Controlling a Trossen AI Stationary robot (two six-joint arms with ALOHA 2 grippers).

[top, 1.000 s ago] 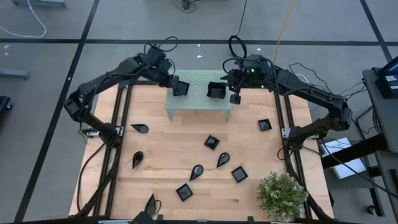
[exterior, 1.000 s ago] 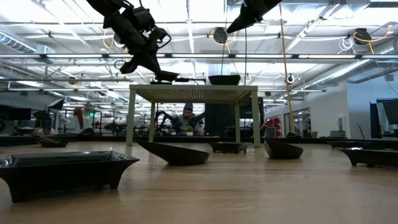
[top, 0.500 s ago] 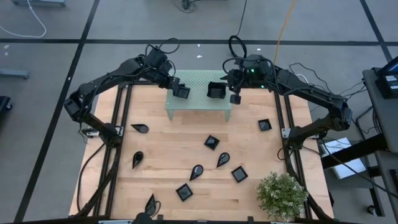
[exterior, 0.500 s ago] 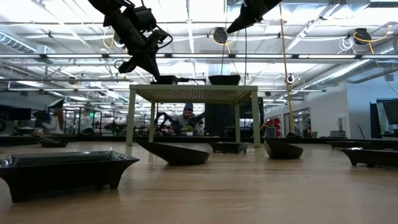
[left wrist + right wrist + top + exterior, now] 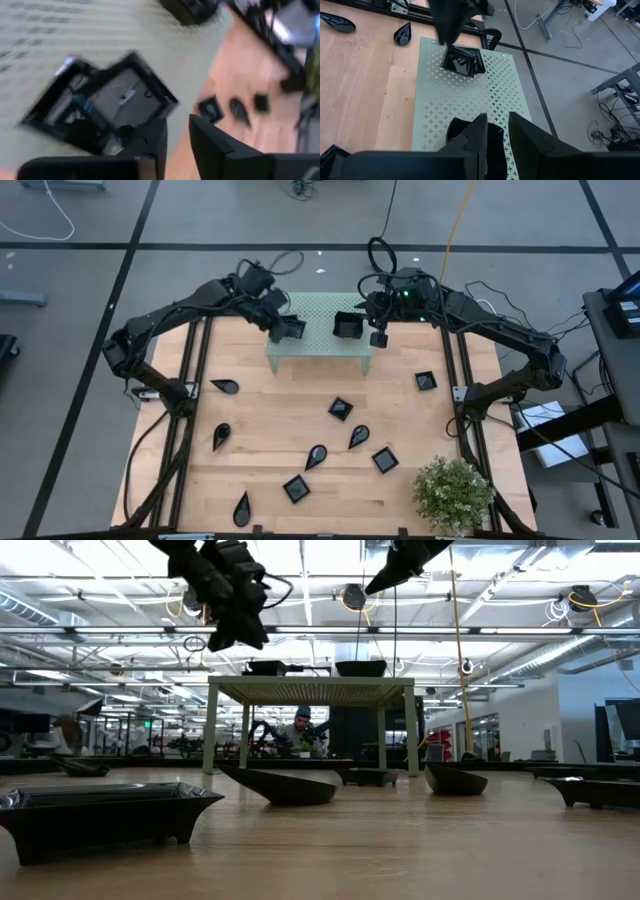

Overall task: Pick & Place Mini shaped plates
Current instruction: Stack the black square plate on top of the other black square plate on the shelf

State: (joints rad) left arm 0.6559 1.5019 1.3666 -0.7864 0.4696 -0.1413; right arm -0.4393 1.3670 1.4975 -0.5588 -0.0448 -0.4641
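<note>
My left gripper (image 5: 277,318) (image 5: 238,637) hangs above the left part of the pale green perforated stand (image 5: 322,345), clear of a square black plate (image 5: 291,328) (image 5: 125,97) lying flat on the stand top; a second plate seems to lie partly under it. A narrow gap shows between the left fingers (image 5: 178,125). My right gripper (image 5: 378,337) (image 5: 498,120) hovers high over the stand's right part, fingers slightly apart, beside another black plate (image 5: 347,326) (image 5: 360,668) resting on the stand.
Several black plates lie on the wooden table: squares (image 5: 341,409) (image 5: 425,380) (image 5: 385,460) (image 5: 295,488) and teardrops (image 5: 225,386) (image 5: 221,436) (image 5: 358,436). A potted plant (image 5: 455,492) stands at the near right corner. A person sits in the room beyond (image 5: 300,730).
My left gripper, low at the square plate a second ago, has moved slightly toward the table's near side, coming clear of it. The plate stays flat on the stand. My right arm has kept still.
</note>
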